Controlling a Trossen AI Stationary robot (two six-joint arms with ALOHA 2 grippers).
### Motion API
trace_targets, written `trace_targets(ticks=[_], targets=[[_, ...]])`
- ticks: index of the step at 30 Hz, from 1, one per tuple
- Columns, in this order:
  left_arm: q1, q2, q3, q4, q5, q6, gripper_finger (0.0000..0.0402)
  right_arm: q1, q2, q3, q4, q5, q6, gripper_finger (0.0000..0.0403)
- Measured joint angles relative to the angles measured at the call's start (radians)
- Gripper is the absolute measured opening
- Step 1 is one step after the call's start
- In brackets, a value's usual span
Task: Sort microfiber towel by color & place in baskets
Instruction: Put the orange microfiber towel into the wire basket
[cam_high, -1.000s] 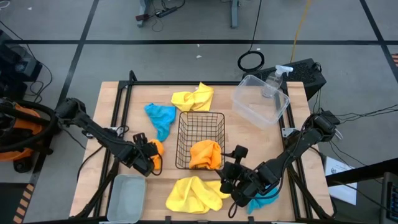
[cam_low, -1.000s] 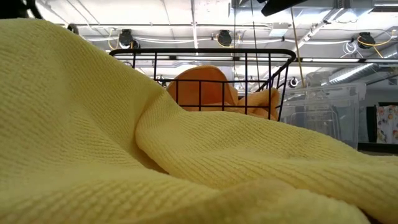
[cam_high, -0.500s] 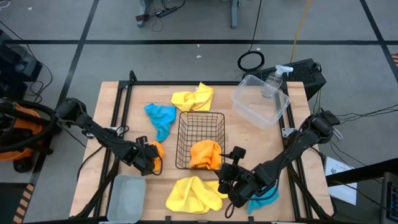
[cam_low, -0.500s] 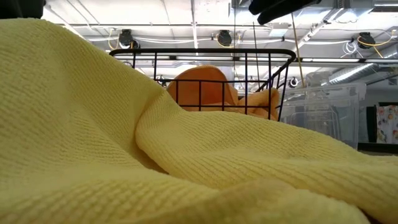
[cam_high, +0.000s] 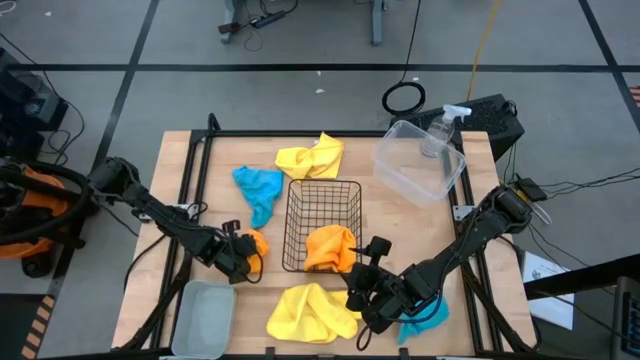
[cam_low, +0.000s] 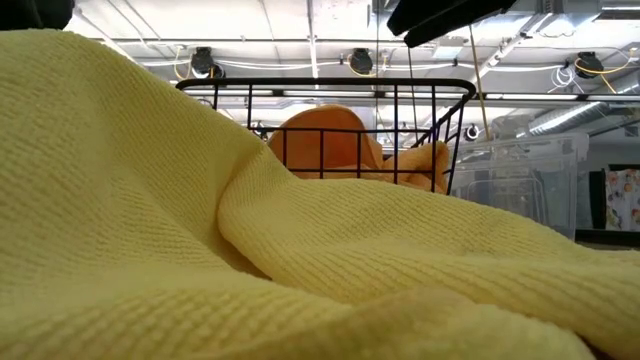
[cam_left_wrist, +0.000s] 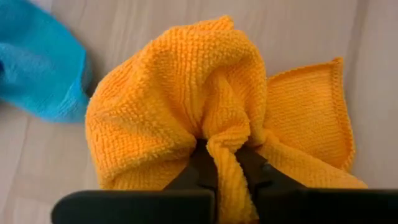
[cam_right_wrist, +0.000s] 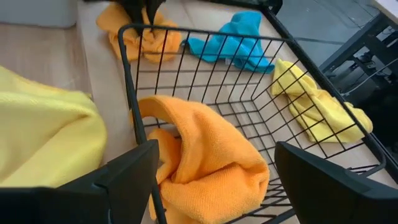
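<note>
An orange towel (cam_high: 254, 241) lies bunched on the table left of the black wire basket (cam_high: 322, 190), and my left gripper (cam_high: 243, 258) is shut on it from above. A second orange towel (cam_high: 330, 247) lies inside that basket. My right gripper (cam_high: 366, 276) hangs open just off the basket's near right corner, above the edge of a yellow towel (cam_high: 308, 311); its fingers (cam_right_wrist: 127, 177) frame the basket with nothing between them. Another yellow towel (cam_high: 312, 157) and a teal towel (cam_high: 258, 188) lie beyond. A second teal towel (cam_high: 424, 323) lies under the right arm. My left gripper pinches a raised fold (cam_left_wrist: 225, 140) near the middle of the orange towel between its two fingers (cam_left_wrist: 198, 174). The fingers come steeply from above. The cloth gathers into a puckered ridge at the fingers, and the rest of the towel lies spread on the table around them.
A clear plastic tub (cam_high: 420, 162) stands at the far right with a spray bottle (cam_high: 447, 128) behind it. A pale grey tray (cam_high: 205, 316) sits at the near left corner. The near yellow towel (cam_low: 200, 220) fills the low view's foreground.
My left gripper has sunk onto the orange towel and shut on it, gathering the cloth into a fold between the fingers. My right gripper has drifted a little toward the table's left, along the basket's near end, still open.
</note>
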Motion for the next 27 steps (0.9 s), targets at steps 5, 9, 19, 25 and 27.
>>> trace_targets(ticks=[5, 9, 19, 25, 27], targets=[[0.0, 0.001, 0.0, 0.063, -0.049, 0.052, 0.0033, 0.0, 0.0, 0.0, 0.029, 0.004, -0.01, 0.0313], [0.0, 0.001, 0.029, 0.008, -0.128, 0.027, 0.0034, -0.001, 0.0, 0.0, 0.093, 0.007, -0.065, 0.0313], [0.0, 0.0, 0.206, -0.201, -0.272, 0.025, 0.0035, -0.001, 0.0, 0.0, 0.258, 0.008, -0.26, 0.0313], [-0.034, 0.0, 0.367, -0.395, -0.306, -0.007, 0.0036, -0.014, 0.0, 0.0, 0.28, 0.005, -0.286, 0.0313], [-0.048, 0.0, 0.42, -0.417, -0.33, 0.01, 0.0036, -0.023, 0.0, 0.0, 0.289, 0.004, -0.286, 0.0313]])
